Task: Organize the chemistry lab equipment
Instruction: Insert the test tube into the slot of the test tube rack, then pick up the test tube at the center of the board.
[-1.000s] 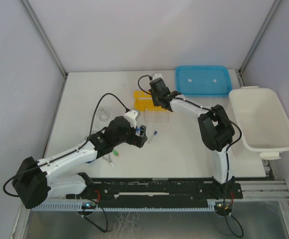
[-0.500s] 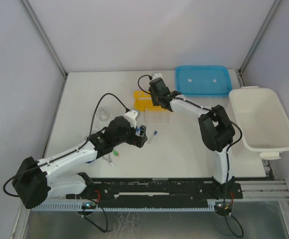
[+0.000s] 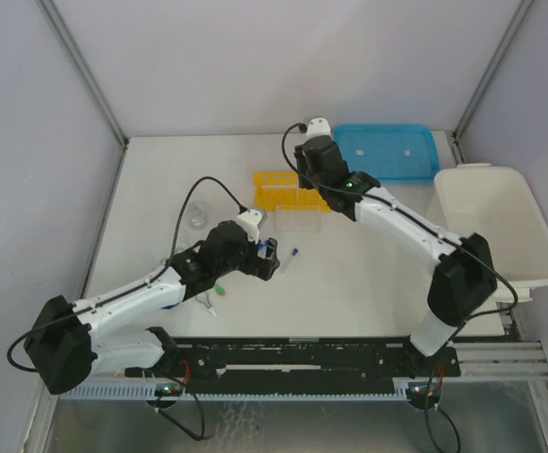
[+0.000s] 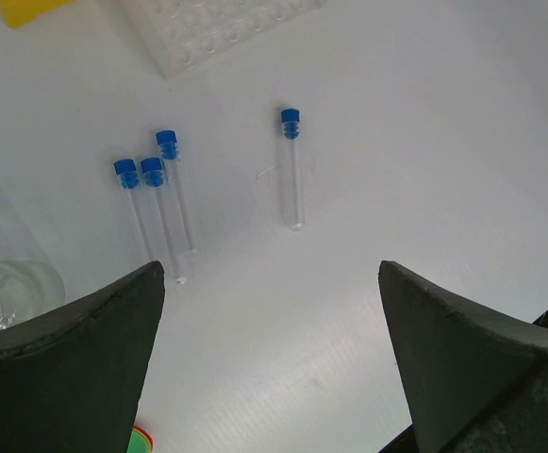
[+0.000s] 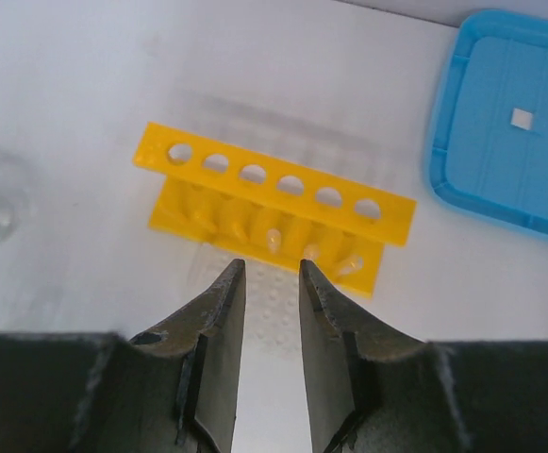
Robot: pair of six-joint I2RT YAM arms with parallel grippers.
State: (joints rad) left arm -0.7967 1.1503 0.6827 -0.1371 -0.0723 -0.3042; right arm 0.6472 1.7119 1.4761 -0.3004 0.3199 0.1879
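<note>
While yellow tube rack [image 5: 272, 219] stands upright on table [image 3: 368, 274] with all six holes vacant, sorting looks barely begun. Four blue-capped tubes [image 4: 165, 200] lie loose, three bunched, one apart. Glass vessel [image 3: 196, 215] and green-tipped stick [image 3: 217, 292] sit unplaced (tongs too small to make out, possibly near stick). Left gripper [image 4: 269, 363] spread wide above tubes, holding nothing. Right gripper [image 5: 266, 326] opened to slim gap above rack, nothing between fingers, no contact.
</note>
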